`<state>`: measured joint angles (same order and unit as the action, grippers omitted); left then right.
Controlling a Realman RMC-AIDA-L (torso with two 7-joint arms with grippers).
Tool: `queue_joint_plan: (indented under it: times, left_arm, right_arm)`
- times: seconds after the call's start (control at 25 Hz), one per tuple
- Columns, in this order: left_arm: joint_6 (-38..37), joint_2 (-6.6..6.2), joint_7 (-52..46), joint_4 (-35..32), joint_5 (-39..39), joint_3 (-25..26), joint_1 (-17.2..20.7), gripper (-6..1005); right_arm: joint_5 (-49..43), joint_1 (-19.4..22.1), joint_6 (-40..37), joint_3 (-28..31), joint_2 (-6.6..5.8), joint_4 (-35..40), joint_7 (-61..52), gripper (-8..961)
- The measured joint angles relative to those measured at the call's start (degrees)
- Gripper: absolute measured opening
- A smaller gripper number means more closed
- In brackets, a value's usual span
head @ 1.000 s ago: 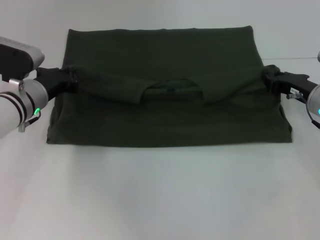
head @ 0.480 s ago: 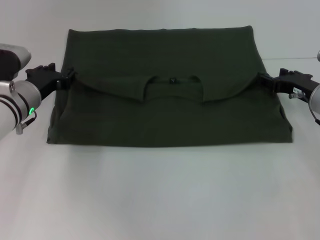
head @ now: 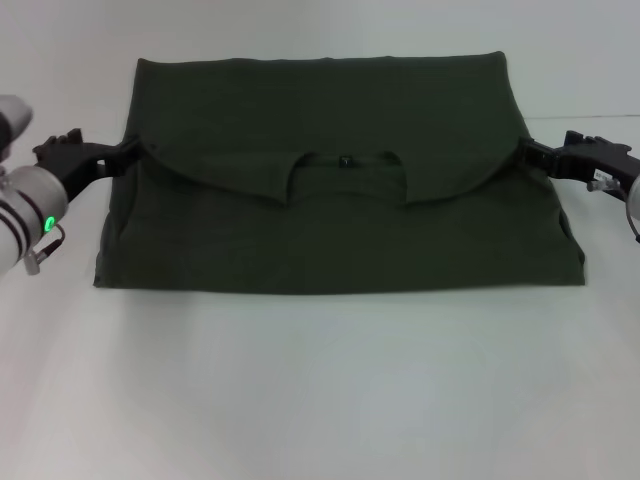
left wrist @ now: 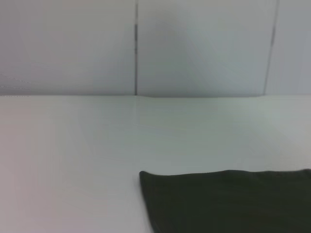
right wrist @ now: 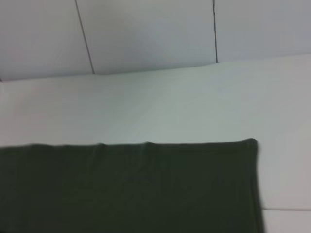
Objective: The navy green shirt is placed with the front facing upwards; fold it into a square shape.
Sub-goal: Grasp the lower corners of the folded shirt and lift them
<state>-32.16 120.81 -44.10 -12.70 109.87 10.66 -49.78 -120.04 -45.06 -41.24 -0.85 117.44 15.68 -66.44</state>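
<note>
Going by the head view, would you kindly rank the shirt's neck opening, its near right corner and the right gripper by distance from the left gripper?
From the left gripper, at the dark olive-green shirt's left edge:
1. Neck opening, at the shirt's middle.
2. Right gripper, at the opposite edge.
3. Near right corner, on the front edge.

Matt cloth on a smooth pale worktop

The navy green shirt [head: 340, 215] is soft, matt woven cloth with stitched hems and faint creases. The worktop [head: 320, 390] looks smooth, white and slightly satin. The left pincer [head: 128, 153] and right pincer [head: 530, 153] are matt black plastic; the wrists behind them are smooth silvery metal.
</note>
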Motion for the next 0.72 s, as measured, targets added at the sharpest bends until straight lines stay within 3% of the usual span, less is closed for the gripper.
queue_joint_plan:
  times: [0.16, 0.36, 0.56, 0.72]
  left_arm:
    - [-1.64, -0.81, -8.19, -0.44, 0.09, -2.32, 1.77, 828]
    - [-9.68, -1.95, -22.77, -3.96, 0.01, -11.71, 5.43, 825]
    - [-22.11, -1.78, -32.08, -11.37, 0.66, -22.16, 9.98, 823]
    - [-31.1, -1.54, -37.77, -18.23, 2.56, -29.54, 14.07, 822]
  right_arm:
    - [0.07, 2.24, -6.14, -2.84, -0.26, 2.71, -5.57, 793]
    - [0.13, 4.72, -13.55, -3.75, 0.63, 6.63, -7.33, 794]
    - [-0.07, 7.28, -22.45, -9.58, 0.61, 8.86, -7.22, 792]
    - [-0.07, 10.23, -31.01, -14.31, 1.27, 13.04, -6.69, 793]
